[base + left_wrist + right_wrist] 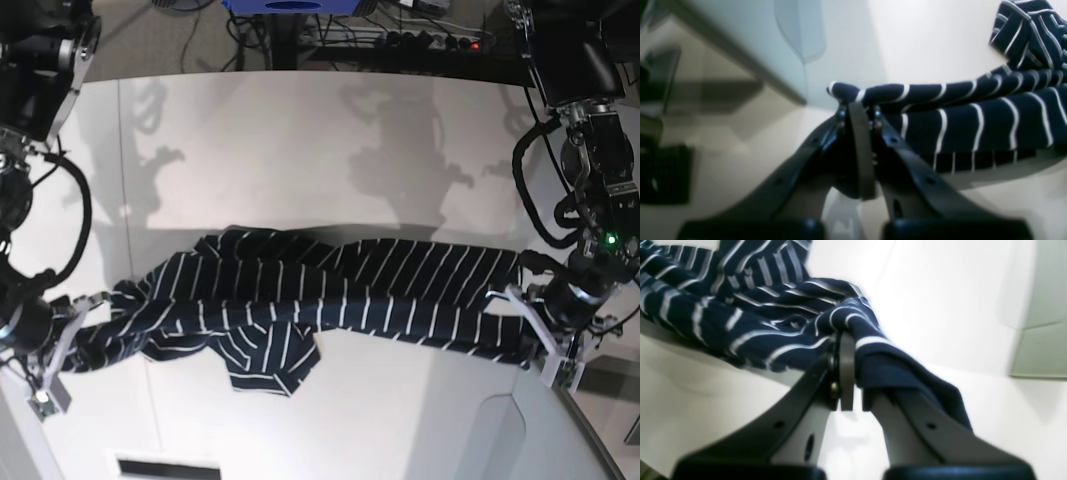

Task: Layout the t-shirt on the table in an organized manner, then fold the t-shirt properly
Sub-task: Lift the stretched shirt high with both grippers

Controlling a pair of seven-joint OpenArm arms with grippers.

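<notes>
T-shirt [330,285] stretched between left pincer [522,300], right pincer [85,318], both clamping fabric

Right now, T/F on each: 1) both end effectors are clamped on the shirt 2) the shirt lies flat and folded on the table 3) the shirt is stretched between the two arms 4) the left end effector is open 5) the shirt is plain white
1) True. The left end effector and the right end effector are each shut on the shirt.
2) False. It is bunched and wrinkled, not folded; the wrist views show its gripped ends lifted off the table.
3) True. In the base view it spans from one arm to the other.
4) False. It is shut, pinching striped fabric.
5) False. It is dark navy with thin white stripes.
</notes>
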